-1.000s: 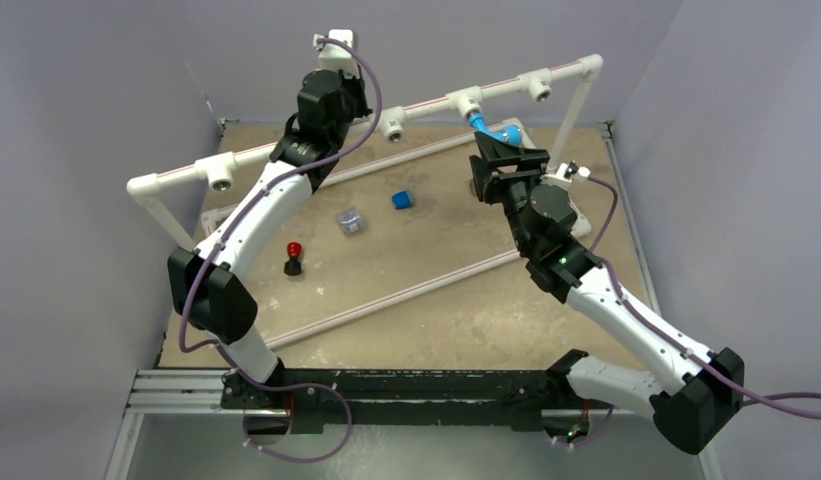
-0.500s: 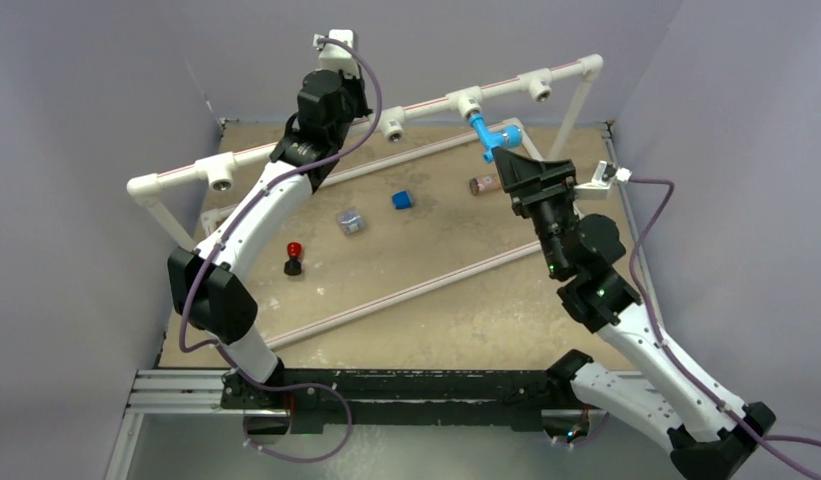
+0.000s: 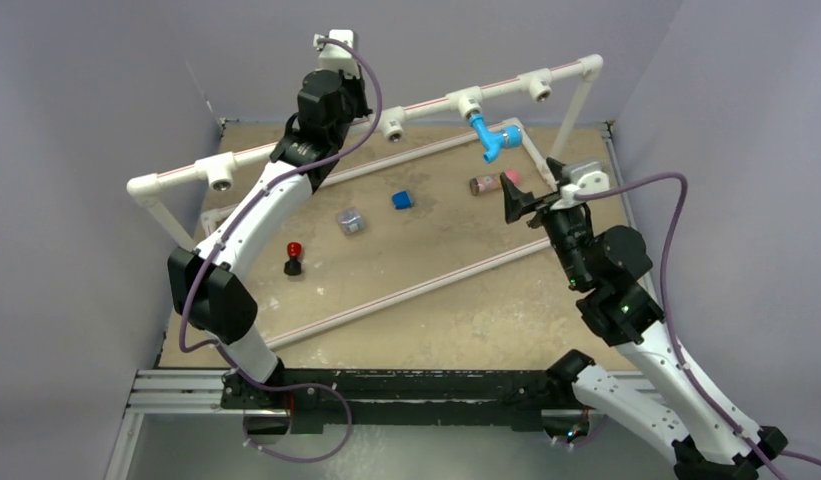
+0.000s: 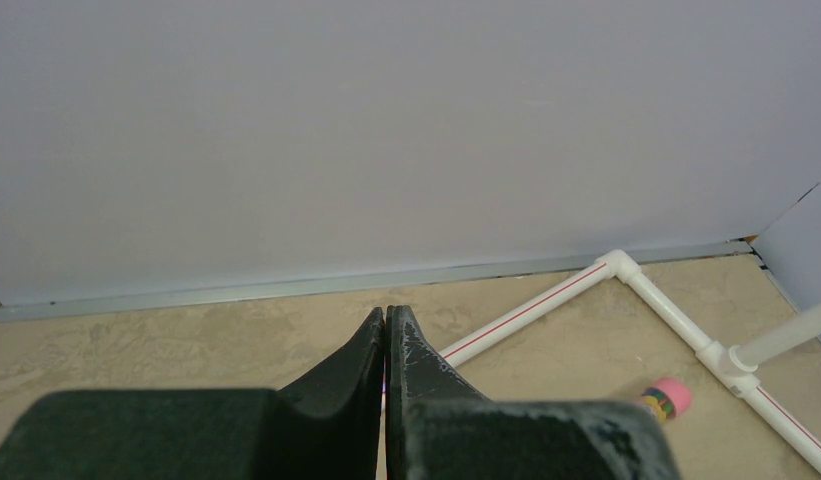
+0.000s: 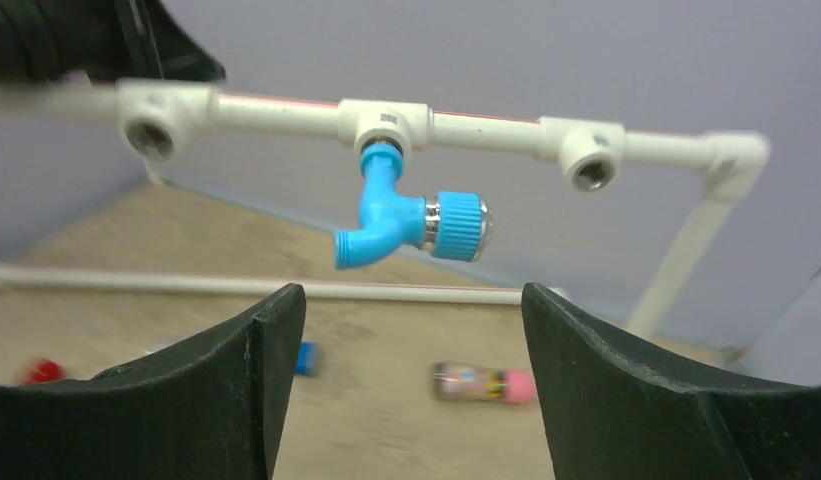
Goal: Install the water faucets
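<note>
Evidently the step in hand is turning the tap in, the opened hand turned back to grip it again. The right gripper (image 5: 414,345) is spread wide and holds nothing, its fingers low in the wrist view. To do it well, the arm should move straight back in to the tap and grip it again, to turn it further. The next socket (image 5: 589,170) lies open to the right.

The water faucet (image 5: 401,215) hangs from a tee (image 5: 384,122) on the raised white pipe (image 3: 286,148) — upper centre-right in the top view. It is light blue, with a bent spout pointing lower left and a ribbed knob to the right. It looks seated, though the blurred wrist view leaves this unsure.

The left gripper (image 4: 386,335) is clenched on nothing — high by the back wall.
</note>
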Controlling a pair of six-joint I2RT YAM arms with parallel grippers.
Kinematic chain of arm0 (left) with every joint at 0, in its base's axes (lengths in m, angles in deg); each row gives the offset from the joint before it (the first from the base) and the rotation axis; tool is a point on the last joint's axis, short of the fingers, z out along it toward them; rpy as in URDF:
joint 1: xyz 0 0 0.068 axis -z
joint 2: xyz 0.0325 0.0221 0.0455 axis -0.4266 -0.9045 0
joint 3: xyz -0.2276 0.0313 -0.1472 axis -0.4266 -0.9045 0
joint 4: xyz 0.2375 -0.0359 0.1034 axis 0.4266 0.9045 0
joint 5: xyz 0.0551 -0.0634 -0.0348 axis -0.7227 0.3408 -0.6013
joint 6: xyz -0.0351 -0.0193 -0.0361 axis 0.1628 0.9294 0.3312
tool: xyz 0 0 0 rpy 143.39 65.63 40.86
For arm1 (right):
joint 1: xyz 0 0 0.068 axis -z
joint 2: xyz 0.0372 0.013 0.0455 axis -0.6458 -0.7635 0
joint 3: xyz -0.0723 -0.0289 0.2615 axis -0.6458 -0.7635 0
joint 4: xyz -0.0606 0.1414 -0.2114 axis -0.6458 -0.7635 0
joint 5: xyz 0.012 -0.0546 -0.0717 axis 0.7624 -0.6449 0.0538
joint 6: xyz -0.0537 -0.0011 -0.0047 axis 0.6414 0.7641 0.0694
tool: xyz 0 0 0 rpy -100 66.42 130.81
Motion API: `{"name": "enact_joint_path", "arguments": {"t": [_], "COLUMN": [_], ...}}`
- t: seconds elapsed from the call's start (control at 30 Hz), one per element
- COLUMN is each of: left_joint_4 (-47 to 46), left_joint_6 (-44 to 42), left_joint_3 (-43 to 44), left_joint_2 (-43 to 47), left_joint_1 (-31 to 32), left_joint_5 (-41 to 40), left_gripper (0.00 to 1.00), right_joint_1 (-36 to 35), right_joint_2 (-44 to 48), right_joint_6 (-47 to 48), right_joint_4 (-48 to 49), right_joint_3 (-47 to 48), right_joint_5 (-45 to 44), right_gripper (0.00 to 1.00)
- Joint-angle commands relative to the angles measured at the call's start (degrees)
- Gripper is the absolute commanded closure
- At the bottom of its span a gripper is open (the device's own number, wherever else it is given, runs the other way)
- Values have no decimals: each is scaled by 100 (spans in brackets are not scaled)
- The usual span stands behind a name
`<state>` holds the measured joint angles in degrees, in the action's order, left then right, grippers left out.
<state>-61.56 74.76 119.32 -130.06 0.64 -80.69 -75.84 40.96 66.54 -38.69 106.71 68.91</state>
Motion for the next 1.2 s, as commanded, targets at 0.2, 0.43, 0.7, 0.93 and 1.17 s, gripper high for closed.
{"name": "enact_joint_path", "arguments": {"t": [0.2,0.43,0.7,0.93,1.17], "left_joint_4": [889,877,872,868,806], "left_joint_6": [-115,-115,-115,-114,-117], "left_joint_3": [-240,-275,-276,-301,-379], "left_joint_2": [-190,-164,-149,-133,-59], "left_joint_1": [118,105,93,84,48], "left_joint_5": [322,357,367,358,366], "left_gripper": [100,100,100,100,100], "right_joint_1": [-15,-16,-16,-16,-16], "right_joint_2": [-67,-674,-1398,-1987,-2373], "right_joint_6": [5572,7277,8243,8190,7938], "right_joint_4": [731,2119,3248,3358,3232], "right_joint_3": [-486,-862,-866,-496,-98], "right_joint_5": [457,366,451,515,546], "right_gripper": [15,15,15,17,28]}}
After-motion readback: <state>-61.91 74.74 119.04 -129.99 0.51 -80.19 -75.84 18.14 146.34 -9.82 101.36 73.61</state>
